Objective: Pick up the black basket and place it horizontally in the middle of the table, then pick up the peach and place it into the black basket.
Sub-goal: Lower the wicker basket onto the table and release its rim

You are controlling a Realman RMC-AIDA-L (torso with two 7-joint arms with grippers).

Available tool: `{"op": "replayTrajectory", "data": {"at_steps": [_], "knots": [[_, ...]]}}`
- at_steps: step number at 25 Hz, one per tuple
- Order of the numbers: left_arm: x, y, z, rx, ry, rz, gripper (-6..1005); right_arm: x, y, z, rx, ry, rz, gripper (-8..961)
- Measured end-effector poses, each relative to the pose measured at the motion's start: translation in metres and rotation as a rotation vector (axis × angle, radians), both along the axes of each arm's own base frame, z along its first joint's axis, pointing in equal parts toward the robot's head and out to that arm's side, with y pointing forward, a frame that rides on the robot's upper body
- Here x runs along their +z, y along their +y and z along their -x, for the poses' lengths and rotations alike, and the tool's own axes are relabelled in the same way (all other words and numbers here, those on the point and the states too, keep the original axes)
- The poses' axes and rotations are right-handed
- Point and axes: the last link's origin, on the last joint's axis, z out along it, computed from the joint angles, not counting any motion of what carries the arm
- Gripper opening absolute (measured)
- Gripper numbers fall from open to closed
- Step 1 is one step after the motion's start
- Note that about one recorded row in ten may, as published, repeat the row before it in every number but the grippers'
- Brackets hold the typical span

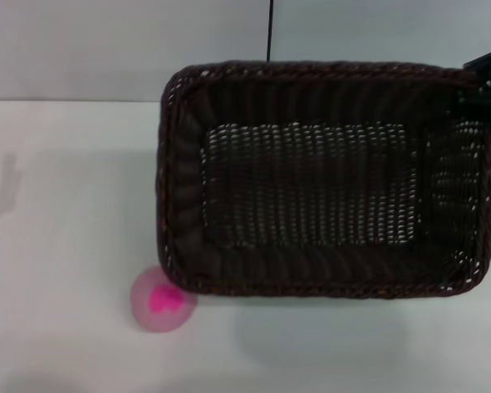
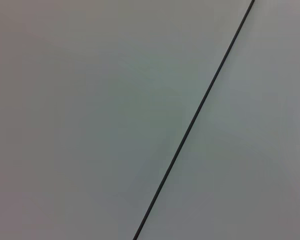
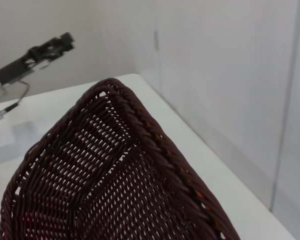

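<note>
At the far right corner of the black basket (image 1: 311, 184) we see the right gripper (image 1: 489, 78), a dark shape at the edge of the head view, meeting the braided rim there. Whether its fingers are clamped on the rim or released we cannot tell — they are hidden by the rim and the frame edge.

The basket is large, rectangular and very dark brown-black, with open-weave slanted sides, a thick braided rim and a lighter see-through floor. Its long side runs across our view, and it fills most of the right and middle of the head view. In the right wrist view one corner of the basket (image 3: 140, 165) rises close to the camera, with the white table (image 3: 65, 100) beyond it.

The peach (image 1: 162, 300) sits on the table (image 1: 65, 246) just beside the basket's near left corner — small, pale pink, with a magenta blotch on top. Whether it touches the rim we cannot tell.

Far across the table, the right wrist view shows the left gripper (image 3: 60, 44) held above the surface; its fingers are too small to judge. The left wrist view shows only a plain grey surface crossed by a thin dark line (image 2: 195, 117).
</note>
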Motion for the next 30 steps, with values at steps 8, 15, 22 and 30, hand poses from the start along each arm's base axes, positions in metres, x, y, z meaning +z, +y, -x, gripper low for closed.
{"op": "replayTrajectory", "data": {"at_steps": [8, 15, 22, 30], "knots": [[-0.003, -0.004, -0.001, -0.002, -0.019, 0.0, 791, -0.021, 0.001, -0.001, 0.041, -0.048, 0.048, 163], [-0.006, -0.003, -0.003, -0.008, -0.03, 0.008, 791, -0.025, 0.001, -0.004, 0.039, -0.078, 0.054, 171], [-0.009, -0.007, -0.002, -0.005, -0.028, 0.024, 791, -0.035, 0.0, -0.002, 0.106, -0.08, 0.07, 181], [-0.012, -0.011, -0.003, -0.011, -0.033, 0.039, 790, -0.036, 0.006, 0.001, 0.121, -0.079, 0.022, 193]]}}
